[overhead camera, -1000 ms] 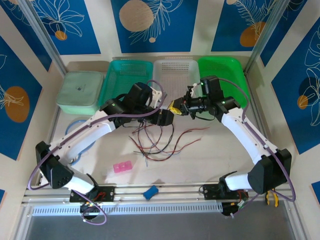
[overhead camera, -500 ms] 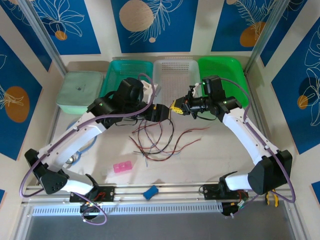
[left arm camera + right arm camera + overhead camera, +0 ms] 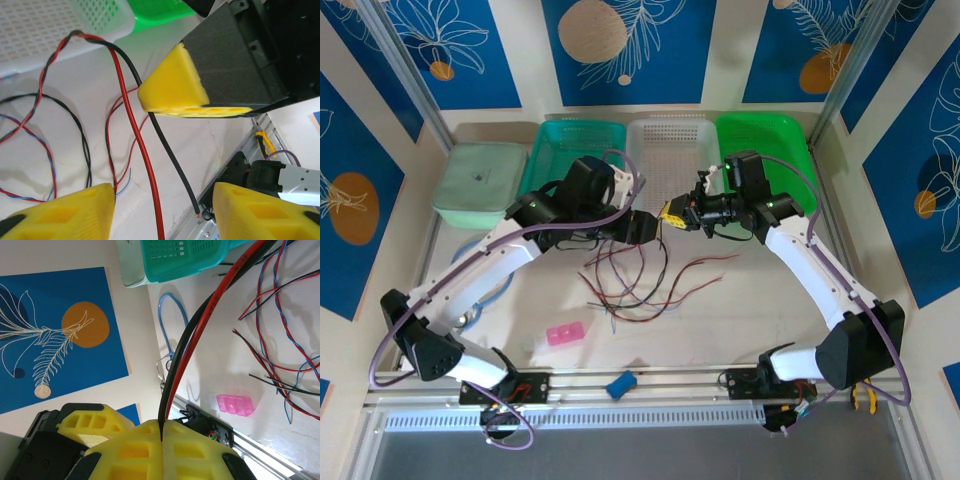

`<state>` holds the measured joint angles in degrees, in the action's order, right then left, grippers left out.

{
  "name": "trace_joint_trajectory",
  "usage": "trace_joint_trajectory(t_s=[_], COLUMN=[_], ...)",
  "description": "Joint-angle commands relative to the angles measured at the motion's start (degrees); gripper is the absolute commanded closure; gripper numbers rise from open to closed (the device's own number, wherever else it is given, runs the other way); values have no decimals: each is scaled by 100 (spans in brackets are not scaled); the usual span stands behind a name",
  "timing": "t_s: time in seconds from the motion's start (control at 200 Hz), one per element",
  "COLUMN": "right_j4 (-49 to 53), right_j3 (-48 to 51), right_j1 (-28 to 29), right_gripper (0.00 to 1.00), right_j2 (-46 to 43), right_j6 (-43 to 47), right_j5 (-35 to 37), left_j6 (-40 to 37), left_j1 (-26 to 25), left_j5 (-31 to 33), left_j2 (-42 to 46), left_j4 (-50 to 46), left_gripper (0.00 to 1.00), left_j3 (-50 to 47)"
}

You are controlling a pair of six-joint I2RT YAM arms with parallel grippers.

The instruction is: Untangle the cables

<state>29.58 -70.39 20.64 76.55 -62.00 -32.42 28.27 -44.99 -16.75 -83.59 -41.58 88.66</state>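
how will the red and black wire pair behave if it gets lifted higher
Probably floppy: the red and black pair curves away from the shut right gripper. Likely very light, being so thin. It may drag the other cables along, since their loops cross on the table.

light: bright, even | shadows: faint beneath the cables [image 3: 125, 100] | focus: wrist views soft up close

The top camera sits high above and behind the arm bases, looking down and forward over the whole table [image 3: 760, 300] to the white basket [image 3: 670, 150] at its far edge; the left wrist camera hangs close over the cables [image 3: 131, 120], facing that same basket's corner; the right wrist camera, equally close, looks along the cables toward the teal basket [image 3: 185, 255] and pink box [image 3: 235, 404], both also seen from above.
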Motion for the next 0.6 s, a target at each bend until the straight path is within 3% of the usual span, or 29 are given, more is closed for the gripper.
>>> trace_joint_trajectory(t_s=[0.0,0.34,0.51,0.595], right_j4=[48,11,-38,-32], right_j3=[4,-63,-36,-36], right_j1=[-16,-41,-60,-78], right_gripper=[100,100,100,100], right_j2=[-131,-165,-221,-242], right_j6=[75,48,-15,-6], right_j5=[-236,-319,-321,-343], left_j6=[-15,1,11,51], left_j1=[37,37,40,34], left_j5=[-208,-124,-143,-194], left_j2=[-87,-130,-183,-210], left_j4=[-93,-123,-86,-27], left_gripper=[52,62,61,65], left_j3=[168,79,39,2])
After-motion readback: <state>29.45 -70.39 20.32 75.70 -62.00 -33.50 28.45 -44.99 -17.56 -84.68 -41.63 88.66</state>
